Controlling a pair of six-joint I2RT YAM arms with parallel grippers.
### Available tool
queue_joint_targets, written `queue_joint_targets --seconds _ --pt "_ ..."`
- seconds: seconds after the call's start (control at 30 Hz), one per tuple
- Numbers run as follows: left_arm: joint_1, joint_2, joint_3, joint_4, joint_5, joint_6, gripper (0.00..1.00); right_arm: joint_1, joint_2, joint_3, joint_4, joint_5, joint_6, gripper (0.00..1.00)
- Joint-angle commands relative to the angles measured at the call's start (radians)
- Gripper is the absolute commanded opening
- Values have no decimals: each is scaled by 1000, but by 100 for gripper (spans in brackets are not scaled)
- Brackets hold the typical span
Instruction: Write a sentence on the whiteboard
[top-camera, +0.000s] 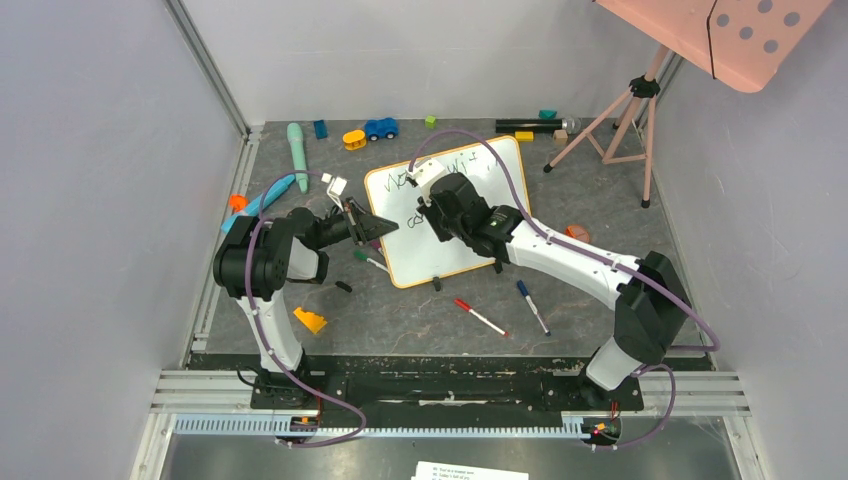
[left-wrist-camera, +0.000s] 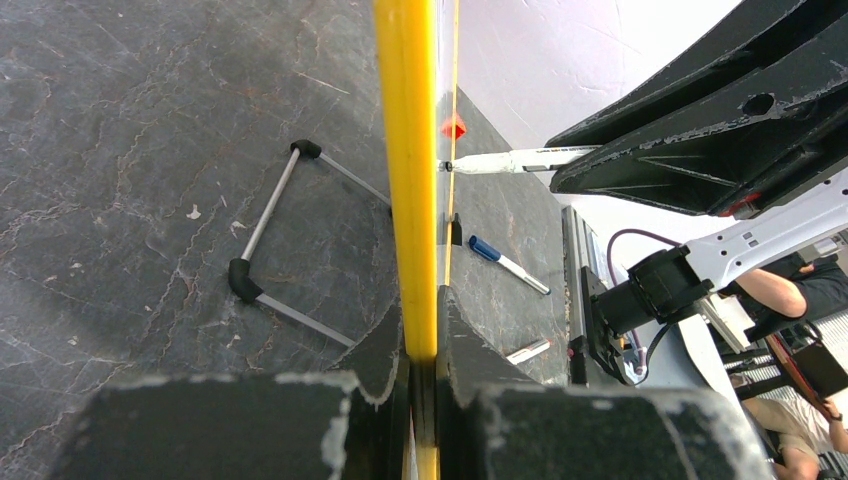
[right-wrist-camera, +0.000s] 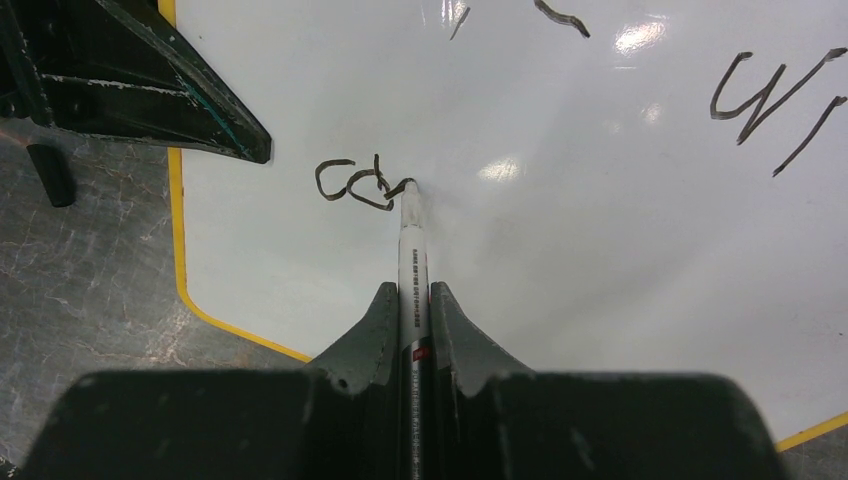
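Note:
The whiteboard (top-camera: 440, 255), white with an orange frame, lies tilted on the dark table's middle. My left gripper (top-camera: 375, 228) is shut on its left frame edge (left-wrist-camera: 405, 150), both jaws pressed against the yellow strip. My right gripper (right-wrist-camera: 412, 310) is shut on a white marker (right-wrist-camera: 411, 250), whose tip touches the board at the end of a short dark scrawl of the sentence (right-wrist-camera: 350, 185). An upper row of lettering (right-wrist-camera: 770, 100) sits farther up the board. In the right wrist view the left gripper (right-wrist-camera: 150, 80) shows at the top left corner.
A red marker (top-camera: 480, 317) and a blue marker (top-camera: 532, 306) lie in front of the board. A yellow block (top-camera: 310, 320) sits near the left arm. A blue car (top-camera: 380, 128), a teal tool (top-camera: 297, 155) and a pink tripod (top-camera: 620, 115) stand at the back.

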Motion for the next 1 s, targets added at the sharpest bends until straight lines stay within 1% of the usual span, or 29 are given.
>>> queue_joint_targets --seconds 0.0,0.5,0.97 --pt "4 15 -8 51 -51 187 2 -14 18 15 8 21 2 0" --pt "4 20 -2 51 -52 184 2 -14 -30 -73 -6 -8 4 0" --pt "4 19 -5 52 -52 185 2 -23 33 37 -8 20 -6 0"
